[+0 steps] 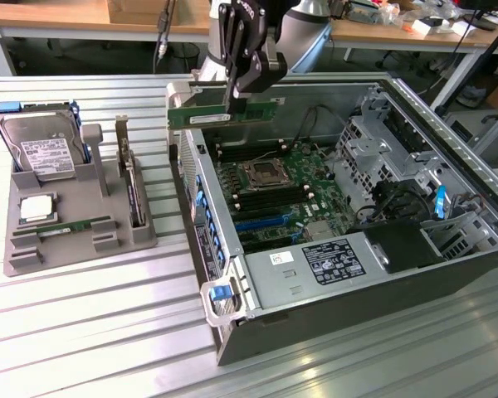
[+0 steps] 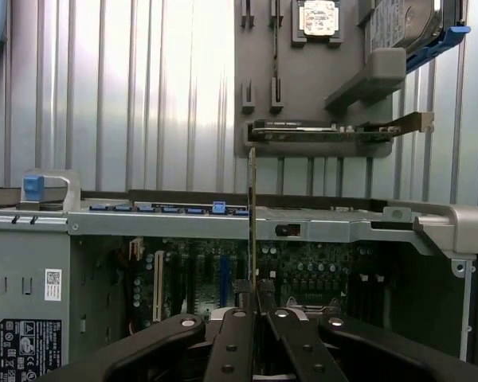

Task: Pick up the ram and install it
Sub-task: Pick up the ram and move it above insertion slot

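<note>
Ram [image 1: 195, 114] clamped between gripper [image 1: 235, 98] fingers.

The tool [image 1: 241, 96] was closed on the ram [image 1: 197, 115], holding the green stick level and on edge above the far rim of the open computer case [image 1: 340, 319], clear of the motherboard [image 1: 270, 195] and its memory slots [image 1: 232, 176]. The case lay on its side on the ribbed metal desk [image 1: 100, 332]. To the exterior view's left, a grey holder [image 1: 66, 249] on the desk carried a hard drive [image 1: 40, 151], a processor chip [image 1: 35, 207], a second stick [image 1: 73, 225] standing on edge, and an upright expansion card [image 1: 130, 178].
</note>
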Motion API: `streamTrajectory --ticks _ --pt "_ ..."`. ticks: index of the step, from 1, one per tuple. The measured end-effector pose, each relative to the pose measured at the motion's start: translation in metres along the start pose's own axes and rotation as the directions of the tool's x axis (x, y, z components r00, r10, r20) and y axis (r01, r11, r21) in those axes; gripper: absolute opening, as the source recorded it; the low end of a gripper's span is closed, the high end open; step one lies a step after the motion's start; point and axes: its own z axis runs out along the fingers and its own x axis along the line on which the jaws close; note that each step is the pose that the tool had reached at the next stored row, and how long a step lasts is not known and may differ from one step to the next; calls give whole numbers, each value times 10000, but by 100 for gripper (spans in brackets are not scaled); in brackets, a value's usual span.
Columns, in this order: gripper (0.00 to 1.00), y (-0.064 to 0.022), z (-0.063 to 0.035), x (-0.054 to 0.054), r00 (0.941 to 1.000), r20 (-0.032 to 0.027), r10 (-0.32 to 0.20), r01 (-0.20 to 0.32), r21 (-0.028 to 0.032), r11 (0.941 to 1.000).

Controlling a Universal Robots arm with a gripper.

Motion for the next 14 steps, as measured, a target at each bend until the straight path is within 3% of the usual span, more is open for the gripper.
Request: streamTrajectory --ticks 14 --pt "12 -146 17 6 10000 -1 0 0 0 10000"
